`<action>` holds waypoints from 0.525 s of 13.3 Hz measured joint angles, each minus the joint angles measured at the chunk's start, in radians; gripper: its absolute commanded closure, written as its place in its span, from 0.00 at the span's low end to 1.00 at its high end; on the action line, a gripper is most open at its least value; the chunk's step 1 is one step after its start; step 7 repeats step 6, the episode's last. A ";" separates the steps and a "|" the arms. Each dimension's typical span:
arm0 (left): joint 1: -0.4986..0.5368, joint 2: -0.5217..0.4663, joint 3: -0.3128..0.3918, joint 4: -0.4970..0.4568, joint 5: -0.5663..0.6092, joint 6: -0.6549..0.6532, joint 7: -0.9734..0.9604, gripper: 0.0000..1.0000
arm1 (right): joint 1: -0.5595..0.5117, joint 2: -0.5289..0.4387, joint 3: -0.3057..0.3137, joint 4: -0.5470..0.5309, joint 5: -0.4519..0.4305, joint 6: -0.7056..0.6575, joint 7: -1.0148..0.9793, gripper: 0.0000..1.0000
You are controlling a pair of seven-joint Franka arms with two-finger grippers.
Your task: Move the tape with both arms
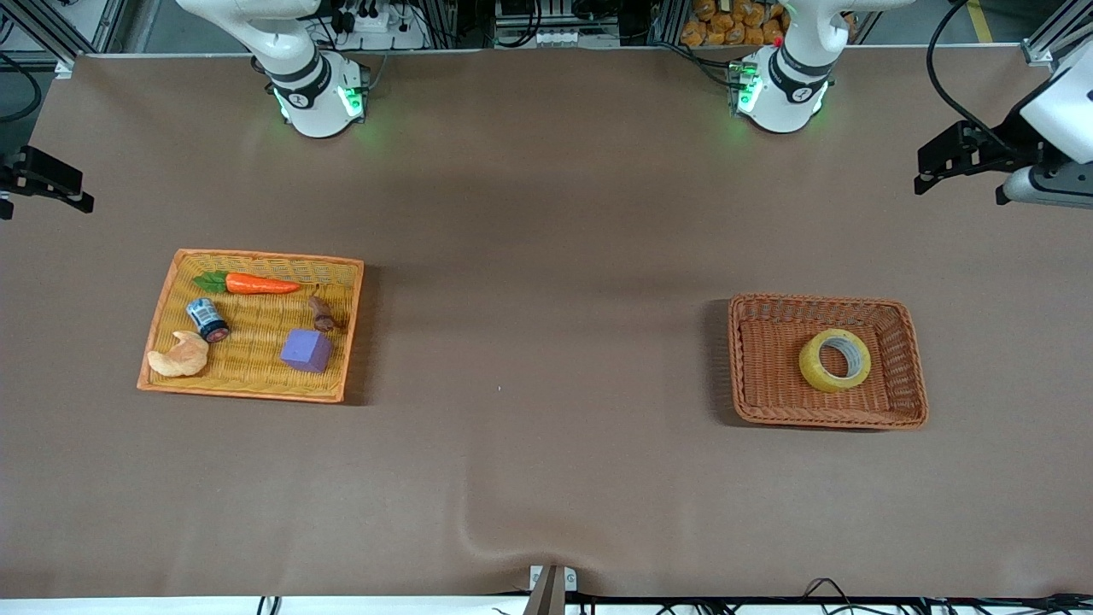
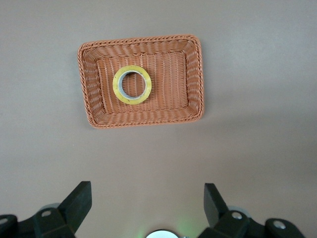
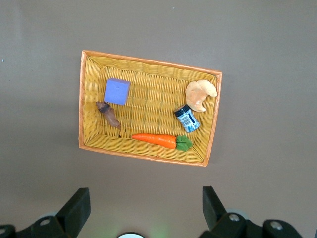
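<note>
At the bottom edge of each wrist view, the left gripper (image 2: 147, 201) and right gripper (image 3: 144, 206) hang with fingers spread wide, empty. Lower right in the front view, the tape (image 1: 834, 360) lies in the brown basket (image 1: 768, 410).

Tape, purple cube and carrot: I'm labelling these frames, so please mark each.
tape (image 1: 812, 369), front view, on its yellow band.
purple cube (image 1: 306, 349), front view, top face.
carrot (image 3: 154, 139), right wrist view, mid orange body.
</note>
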 measured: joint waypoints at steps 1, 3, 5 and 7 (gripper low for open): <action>0.002 0.000 0.005 0.001 0.000 0.000 0.000 0.00 | 0.000 0.000 0.000 0.000 0.000 0.000 0.000 0.00; 0.002 0.000 0.008 0.001 0.000 0.000 0.000 0.00 | -0.001 0.000 0.000 0.000 0.000 0.000 0.000 0.00; 0.002 0.000 0.008 0.001 0.000 0.000 0.000 0.00 | -0.001 0.000 -0.001 0.000 0.000 0.000 0.000 0.00; 0.002 0.000 0.008 0.001 0.000 -0.001 0.000 0.00 | -0.002 0.000 -0.001 0.001 0.000 0.000 0.000 0.00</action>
